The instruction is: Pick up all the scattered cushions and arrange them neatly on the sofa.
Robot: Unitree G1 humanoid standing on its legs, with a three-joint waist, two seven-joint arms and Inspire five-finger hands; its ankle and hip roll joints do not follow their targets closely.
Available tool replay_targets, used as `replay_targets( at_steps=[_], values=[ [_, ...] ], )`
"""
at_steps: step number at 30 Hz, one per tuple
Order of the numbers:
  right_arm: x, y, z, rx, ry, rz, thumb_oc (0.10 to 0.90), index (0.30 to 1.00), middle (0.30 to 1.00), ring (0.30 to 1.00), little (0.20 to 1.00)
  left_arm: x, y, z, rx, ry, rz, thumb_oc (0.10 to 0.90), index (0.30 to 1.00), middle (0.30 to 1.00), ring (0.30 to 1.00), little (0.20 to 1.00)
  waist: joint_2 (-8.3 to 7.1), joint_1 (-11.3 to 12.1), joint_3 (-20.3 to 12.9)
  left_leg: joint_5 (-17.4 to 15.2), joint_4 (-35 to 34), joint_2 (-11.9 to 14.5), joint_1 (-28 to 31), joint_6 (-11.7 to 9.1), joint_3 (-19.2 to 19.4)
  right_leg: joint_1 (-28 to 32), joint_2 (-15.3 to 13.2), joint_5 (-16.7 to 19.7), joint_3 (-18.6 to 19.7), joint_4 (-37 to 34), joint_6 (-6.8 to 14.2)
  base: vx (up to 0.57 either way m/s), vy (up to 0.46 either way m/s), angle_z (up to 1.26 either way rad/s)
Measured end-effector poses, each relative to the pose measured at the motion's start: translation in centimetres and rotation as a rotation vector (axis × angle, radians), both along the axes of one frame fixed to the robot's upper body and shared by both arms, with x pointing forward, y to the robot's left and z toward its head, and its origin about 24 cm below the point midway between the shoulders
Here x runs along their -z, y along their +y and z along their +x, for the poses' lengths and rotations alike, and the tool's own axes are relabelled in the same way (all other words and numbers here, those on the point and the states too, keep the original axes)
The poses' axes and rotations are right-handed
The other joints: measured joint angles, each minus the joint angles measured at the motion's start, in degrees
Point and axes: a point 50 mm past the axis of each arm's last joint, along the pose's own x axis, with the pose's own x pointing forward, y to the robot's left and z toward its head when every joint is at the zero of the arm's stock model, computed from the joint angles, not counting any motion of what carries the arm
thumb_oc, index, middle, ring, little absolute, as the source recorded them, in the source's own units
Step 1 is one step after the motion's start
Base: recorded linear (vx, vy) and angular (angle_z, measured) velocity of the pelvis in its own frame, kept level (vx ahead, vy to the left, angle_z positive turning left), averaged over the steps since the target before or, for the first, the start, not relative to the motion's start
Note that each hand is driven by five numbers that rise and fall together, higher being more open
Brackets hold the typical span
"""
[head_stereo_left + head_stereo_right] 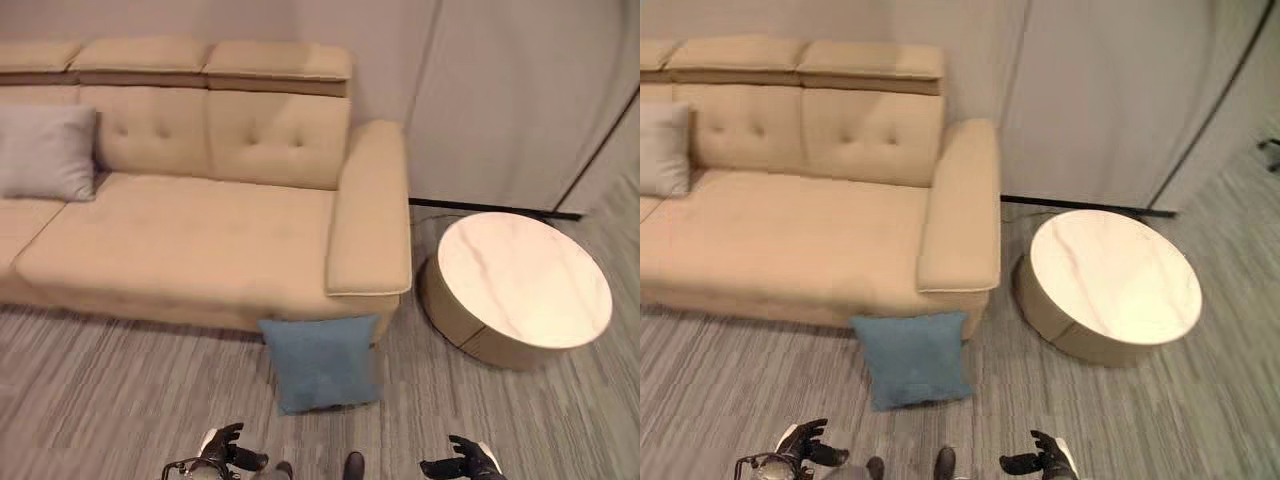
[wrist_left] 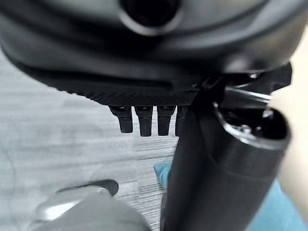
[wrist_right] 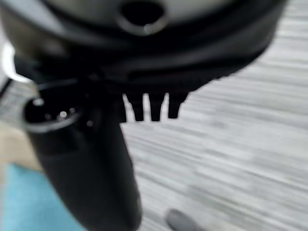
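A blue cushion (image 1: 322,362) lies on the floor, leaning against the front of the beige sofa (image 1: 190,245) below its right armrest. A grey cushion (image 1: 45,152) stands upright against the sofa's backrest at the left. My left hand (image 1: 222,447) and right hand (image 1: 466,461) hang low at the near edge, both short of the blue cushion, fingers relaxed and holding nothing. A corner of the blue cushion (image 2: 163,172) shows past my left hand's fingers (image 2: 144,120), and a patch of the blue cushion (image 3: 29,202) shows beside my right thumb.
A round low table (image 1: 520,285) with a pale marble top stands right of the sofa's armrest. A light wall and sliding panels run behind it. Grey striped carpet (image 1: 120,390) covers the floor before the sofa.
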Motion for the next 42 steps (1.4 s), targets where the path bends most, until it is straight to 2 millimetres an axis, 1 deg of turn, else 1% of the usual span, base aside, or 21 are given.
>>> replay_targets(
  at_steps=[1,2,4,5,7,8,10,12,14,17,20,22,25,27,28,31,32,34,35,36,42],
  values=[
    [0.0,-0.1,-0.2,0.009,-0.001,0.002,0.800,0.900,0.900,0.900,0.900,-0.2,-0.1,0.6,0.013,-0.017,-0.002,0.800,0.900,0.900,0.900,0.900,-0.41,-1.70,0.02,-1.58,0.69,3.83,-0.52,2.94,11.91,0.55,0.55,-0.84,-3.08,-1.34,-0.59,0.17,-0.034,1.17],
    [0.1,-0.1,-0.4,0.019,0.001,0.006,0.800,0.900,0.900,0.900,0.900,-0.2,0.0,0.6,0.012,-0.019,-0.006,0.800,0.900,0.900,0.900,0.900,-0.43,-1.78,0.07,-2.19,-0.84,5.33,-0.47,3.33,14.93,0.45,1.31,-1.41,-3.54,-1.58,-0.72,0.26,-0.022,0.91],
    [0.3,-0.2,-0.7,0.037,0.026,0.005,0.800,0.900,0.900,0.900,0.900,-0.1,-0.3,0.3,0.011,-0.008,-0.010,0.800,0.900,0.900,0.900,0.900,0.33,-2.11,0.14,-1.47,-10.41,5.30,-0.04,2.05,14.40,0.46,2.19,-4.96,-5.31,-2.03,3.99,0.19,0.014,0.49],
    [0.3,-0.8,-1.0,0.052,0.046,-0.007,0.800,0.900,0.900,0.900,0.900,0.0,-0.8,0.3,0.014,-0.006,-0.020,0.800,0.900,0.900,0.900,0.900,2.52,-1.63,0.67,-1.39,-12.55,7.90,-0.46,0.98,13.19,-2.00,2.82,-6.83,-6.02,5.52,-0.05,0.11,0.070,0.34],
    [0.9,-0.7,-2.7,0.079,0.116,-0.006,0.800,0.900,0.900,0.900,0.900,-0.1,-0.3,0.3,-0.011,-0.015,-0.024,0.800,0.900,0.900,0.900,0.900,2.49,-1.15,0.81,-0.75,-12.28,8.93,-1.78,0.56,11.45,-3.27,2.64,-9.07,-3.94,10.20,0.30,0.13,0.088,0.23],
    [1.1,-0.5,-3.2,0.074,0.125,0.001,0.800,0.900,0.900,0.900,0.900,-0.1,-0.1,0.0,-0.028,-0.021,-0.024,0.800,0.900,0.900,0.900,0.900,1.26,-0.40,0.22,-1.03,-12.49,7.71,-1.45,1.08,11.57,-3.15,2.58,-9.02,-2.14,8.77,0.72,0.19,0.119,-0.23],
    [0.8,-0.4,-2.3,0.065,0.094,0.002,0.800,0.900,0.900,0.900,0.900,0.2,0.0,-0.8,-0.036,0.007,-0.020,0.800,0.900,0.900,0.900,0.900,1.31,-0.66,0.24,-1.03,-14.17,5.34,1.41,1.15,11.28,-0.62,2.61,-7.67,-1.65,5.58,2.33,0.22,0.168,-0.52],
    [1.0,-0.5,-3.1,0.068,0.114,-0.002,0.800,0.900,0.900,0.900,0.900,0.8,-0.2,-2.5,-0.036,0.070,-0.019,0.800,0.900,0.900,0.900,0.900,1.46,-1.97,-1.50,-1.06,-17.70,2.34,6.41,2.99,11.28,1.81,3.32,-6.20,-1.31,2.87,2.36,0.14,0.142,-0.29],
    [1.1,-0.6,-3.5,0.069,0.126,-0.004,0.800,0.900,0.900,0.900,0.900,0.8,-0.2,-2.5,-0.029,0.072,-0.018,0.800,0.900,0.900,0.900,0.900,2.01,-1.84,-1.86,-1.57,-17.77,1.30,7.26,4.63,11.25,2.68,4.01,-5.28,-1.07,2.21,1.12,0.08,0.116,-0.14],
    [1.1,-0.6,-3.3,0.057,0.123,-0.008,0.800,0.900,0.900,0.900,0.900,0.8,-0.1,-2.5,-0.034,0.073,-0.016,0.800,0.900,0.900,0.900,0.900,1.76,-1.75,-1.81,-1.28,-19.64,-0.51,9.09,8.43,11.18,1.92,3.68,-6.06,-0.50,4.76,2.36,0.07,0.151,-0.19],
    [1.0,-0.2,-2.6,0.035,0.106,-0.004,0.800,0.900,0.900,0.900,0.900,0.6,0.3,-2.1,-0.029,0.068,-0.003,0.800,0.900,0.900,0.900,0.900,2.75,-2.20,-1.53,-2.44,-20.17,-0.19,11.65,11.32,10.78,-5.89,-2.18,-11.74,-1.15,25.60,8.27,0.06,0.099,0.01],
    [0.9,0.1,-2.2,0.025,0.088,0.009,0.800,0.900,0.900,0.900,0.900,0.4,0.8,-1.6,-0.026,0.051,0.009,0.800,0.900,0.900,0.900,0.900,2.34,-2.16,-1.59,-3.42,-20.65,-1.90,12.68,12.59,9.61,-8.96,-7.67,-11.94,1.62,31.08,10.82,0.14,0.033,0.28],
    [0.8,0.6,-1.6,-0.011,0.069,0.024,0.800,0.900,0.900,0.900,0.900,0.3,1.7,-2.4,-0.034,0.071,0.033,0.800,0.900,0.900,0.900,0.900,2.70,-2.11,-1.02,-3.18,-24.17,-2.27,16.28,12.20,8.02,-9.87,-6.98,-9.89,3.95,19.44,11.72,0.16,-0.024,0.27],
    [0.8,0.8,-1.4,-0.014,0.063,0.029,0.800,0.900,0.900,0.900,0.900,0.6,1.7,-3.1,-0.040,0.099,0.035,0.800,0.900,0.900,0.900,0.900,2.79,-3.54,-0.35,-4.35,-24.15,-1.34,16.36,11.17,4.92,-13.27,-2.45,-2.49,10.26,7.67,12.21,0.10,-0.093,0.76],
    [1.2,0.6,-2.8,0.002,0.098,0.027,0.800,0.900,0.900,0.900,0.900,0.8,1.4,-3.6,-0.041,0.115,0.026,0.800,0.900,0.900,0.900,0.900,1.69,-4.05,-0.14,-5.13,-24.42,-1.43,18.00,9.20,3.22,-11.15,-2.91,3.45,9.44,5.80,9.59,0.10,-0.201,0.92],
    [1.2,0.1,-3.5,0.008,0.119,0.015,0.800,0.900,0.900,0.900,0.900,1.0,0.4,-3.5,-0.015,0.113,0.009,0.800,0.900,0.900,0.900,0.900,2.93,-3.42,-0.97,-6.07,-21.76,2.06,17.25,7.52,1.85,-7.05,0.01,3.92,6.61,0.59,8.55,0.09,-0.195,0.46],
    [1.1,-0.2,-3.3,0.009,0.113,0.007,0.800,0.900,0.900,0.900,0.900,1.0,0.3,-3.3,0.003,0.107,0.009,0.800,0.900,0.900,0.900,0.900,2.75,-3.29,-1.09,-7.02,-19.40,3.15,16.44,6.08,1.52,-4.84,1.42,5.24,5.77,-2.51,6.59,0.02,-0.174,0.46],
    [0.8,-0.5,-2.7,0.005,0.092,-0.003,0.800,0.900,0.900,0.900,0.900,1.0,0.0,-2.9,0.022,0.103,0.005,0.800,0.900,0.900,0.900,0.900,2.01,-3.42,-1.23,-7.17,-15.45,3.33,14.87,5.41,1.67,-3.64,1.50,5.40,4.97,-3.14,6.08,-0.04,-0.128,0.55],
    [0.7,-0.4,-2.2,0.007,0.074,0.003,0.800,0.900,0.900,0.900,0.900,0.6,0.2,-1.9,0.032,0.082,0.014,0.800,0.900,0.900,0.900,0.900,0.48,-3.76,-1.03,-6.40,-4.90,3.40,8.92,1.15,1.41,-3.32,0.07,4.28,2.88,-3.54,4.52,0.00,-0.042,0.63],
    [0.8,-0.3,-2.5,0.008,0.083,0.005,0.800,0.900,0.900,0.900,0.900,0.3,0.4,-1.1,0.034,0.059,0.022,0.800,0.900,0.900,0.900,0.900,-0.63,-3.34,-0.61,-5.98,0.76,2.70,5.94,0.25,2.13,-3.11,-0.74,4.14,2.87,-3.18,4.26,0.03,-0.015,0.54],
    [0.6,-0.7,-2.1,-0.002,0.079,-0.009,0.800,0.900,0.900,0.900,0.900,0.3,0.0,-0.8,0.036,0.045,0.013,0.800,0.900,0.900,0.900,0.900,0.09,-3.67,-0.80,-6.88,-4.34,4.33,5.01,1.56,3.13,-1.83,-0.94,2.85,2.77,-3.00,2.27,0.07,0.070,-0.05]
  ],
)
